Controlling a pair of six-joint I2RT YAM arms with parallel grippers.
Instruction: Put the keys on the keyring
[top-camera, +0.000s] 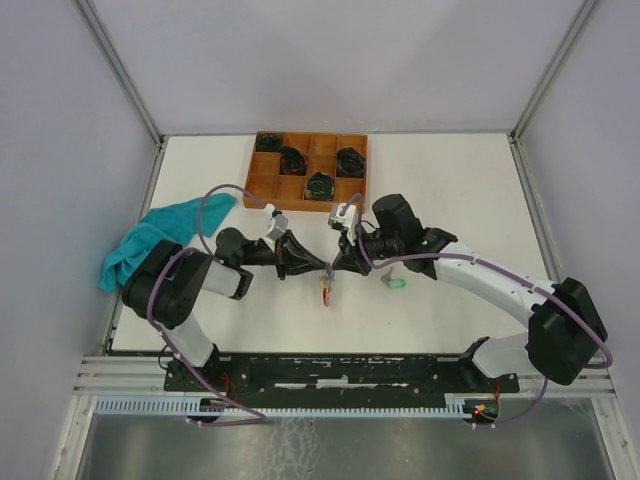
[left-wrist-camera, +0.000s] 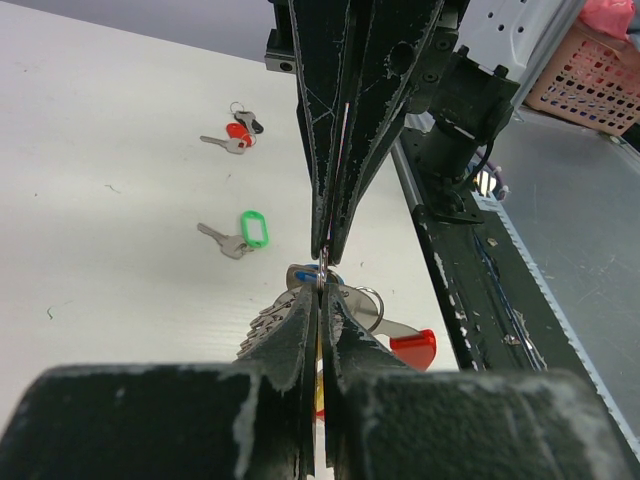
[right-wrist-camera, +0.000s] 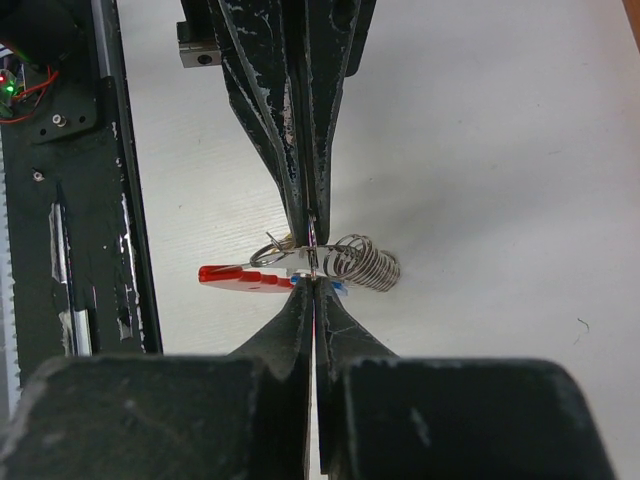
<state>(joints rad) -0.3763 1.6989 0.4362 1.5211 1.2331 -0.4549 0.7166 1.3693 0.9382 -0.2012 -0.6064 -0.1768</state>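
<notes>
The left pincer (left-wrist-camera: 320, 300) and right pincer (right-wrist-camera: 313, 288) met tip to tip over the table (top-camera: 480, 200), both clamped shut on the keyring (right-wrist-camera: 316, 258), where keys (right-wrist-camera: 235, 275) with red and blue tags hung; a green-tagged key (left-wrist-camera: 240, 232) lay apart on the table

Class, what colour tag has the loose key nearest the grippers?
Green tag, clearest in the left wrist view.
</notes>
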